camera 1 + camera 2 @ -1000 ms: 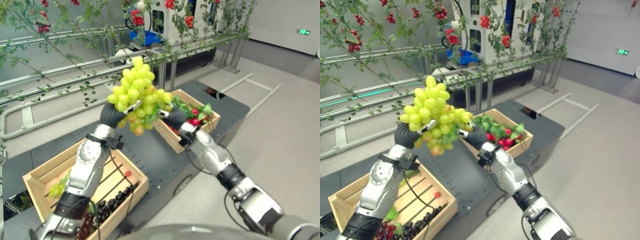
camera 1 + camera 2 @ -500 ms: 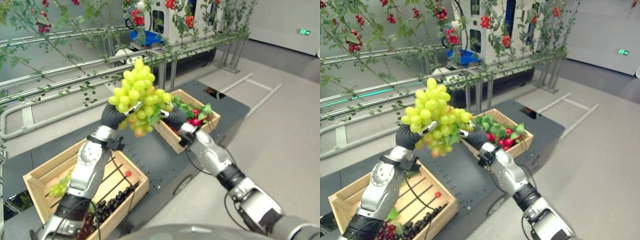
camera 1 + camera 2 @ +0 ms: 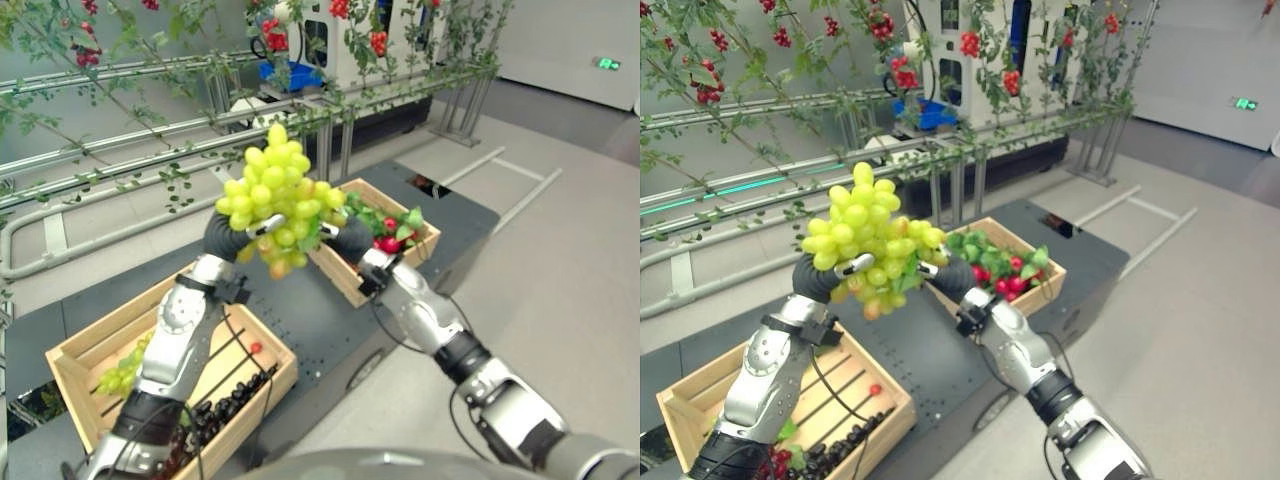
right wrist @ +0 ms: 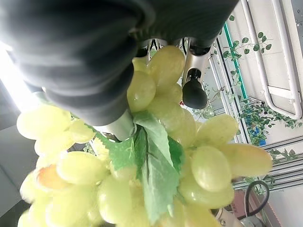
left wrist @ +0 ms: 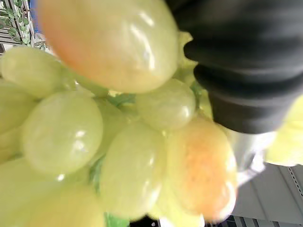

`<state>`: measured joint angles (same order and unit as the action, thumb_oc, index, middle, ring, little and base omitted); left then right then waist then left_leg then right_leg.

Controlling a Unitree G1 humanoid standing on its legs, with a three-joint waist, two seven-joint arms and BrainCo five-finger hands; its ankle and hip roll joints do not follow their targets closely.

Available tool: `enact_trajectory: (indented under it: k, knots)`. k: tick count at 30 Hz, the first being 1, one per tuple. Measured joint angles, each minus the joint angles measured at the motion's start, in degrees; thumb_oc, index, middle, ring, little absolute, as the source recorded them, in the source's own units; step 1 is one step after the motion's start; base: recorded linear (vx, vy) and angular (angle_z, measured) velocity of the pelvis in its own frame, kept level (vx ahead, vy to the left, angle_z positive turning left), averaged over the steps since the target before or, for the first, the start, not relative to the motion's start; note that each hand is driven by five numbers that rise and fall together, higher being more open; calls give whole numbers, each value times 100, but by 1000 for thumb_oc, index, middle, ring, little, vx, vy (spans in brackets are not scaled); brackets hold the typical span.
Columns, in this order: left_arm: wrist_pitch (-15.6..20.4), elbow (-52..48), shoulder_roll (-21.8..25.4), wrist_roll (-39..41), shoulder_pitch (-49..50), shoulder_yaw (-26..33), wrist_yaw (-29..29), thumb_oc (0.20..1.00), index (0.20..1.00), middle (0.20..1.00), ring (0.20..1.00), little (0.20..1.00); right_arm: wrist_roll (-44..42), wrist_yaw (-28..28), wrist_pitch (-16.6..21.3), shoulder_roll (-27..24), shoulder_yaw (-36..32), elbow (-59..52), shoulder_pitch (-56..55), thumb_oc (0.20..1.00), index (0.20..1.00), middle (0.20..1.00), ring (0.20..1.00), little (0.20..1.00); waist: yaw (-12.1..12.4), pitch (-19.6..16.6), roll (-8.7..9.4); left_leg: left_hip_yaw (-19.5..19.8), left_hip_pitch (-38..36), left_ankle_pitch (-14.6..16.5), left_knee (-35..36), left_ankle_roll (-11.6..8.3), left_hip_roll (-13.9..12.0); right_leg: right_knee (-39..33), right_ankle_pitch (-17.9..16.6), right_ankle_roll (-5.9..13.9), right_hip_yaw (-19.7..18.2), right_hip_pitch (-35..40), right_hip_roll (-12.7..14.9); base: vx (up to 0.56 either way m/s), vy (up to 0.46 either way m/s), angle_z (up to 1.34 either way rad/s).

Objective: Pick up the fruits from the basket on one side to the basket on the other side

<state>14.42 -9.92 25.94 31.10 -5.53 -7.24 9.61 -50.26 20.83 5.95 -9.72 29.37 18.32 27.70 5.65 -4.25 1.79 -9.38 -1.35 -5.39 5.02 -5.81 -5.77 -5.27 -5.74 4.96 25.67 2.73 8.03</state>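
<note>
Grey flooring and a dark tabletop (image 3: 330, 320) lie below both raised hands, with metal rails (image 3: 120, 135) strung with leafy vines and red berries behind. Fingers (image 4: 194, 90) of the right hand (image 3: 950, 275) curl into the bunch of green grapes (image 3: 275, 195), one dark tip pressed among the berries beside a green leaf (image 4: 151, 161) in the right wrist view. The left hand (image 3: 818, 280) clasps the same bunch from the opposite side, a silver finger (image 3: 855, 265) lying across the lower grapes; in the left wrist view its dark ribbed cover (image 5: 246, 61) sits against the fruit, some grapes blushed orange. The bunch is held up in the air between the two hands, over the dark tabletop and between the two baskets, touching neither.

Beyond the right fingers, just past the wrist, stands the right wooden basket (image 3: 345, 270) holding red fruit (image 3: 1005, 282) with green leaves. Below the left fingers, under the left forearm, sits the left wooden basket (image 3: 70, 360); it contains a smaller green grape cluster (image 3: 118, 375), a pile of dark grapes (image 3: 215, 415) and one small red berry (image 3: 256, 348). Farther back, behind the rails, stands a white machine (image 3: 960, 60) with a blue bin (image 3: 925, 112).
</note>
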Motion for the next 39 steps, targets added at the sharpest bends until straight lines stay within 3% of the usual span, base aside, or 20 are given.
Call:
enact_trajectory:
  k: [27, 31, 39]
  knots:
    - [7, 0, -2, -2, 85, 36, -15, 1000, 1000, 1000, 1000, 1000, 0, 2, 0, -59, 0, -1, -9, 200, 200, 200, 200, 200, 1, 0, 1, 1, 3, 4, 1, 0, -2, -1, 5, 5, 0, -1, 0, 0, 0, 0]
    - [10, 0, 4, -3, 220, 314, 11, 1000, 1000, 1000, 1000, 1000, 7, 57, -1, -245, -33, -46, -23, 200, 200, 200, 200, 200, 4, 0, 2, 3, 5, 37, 2, 0, -3, -1, 10, 10, 0, -1, -1, 0, 0, 0]
    - [39, 0, 91, 177, 745, 939, 397, 1000, 1000, 1000, 1000, 1000, 10, 96, 10, -1045, -941, -179, -234, 200, 200, 200, 200, 200, 12, 22, 45, 5, 16, 42, 4, 6, 2, -5, 29, 34, 0, 1, -1, 8, 0, 1]
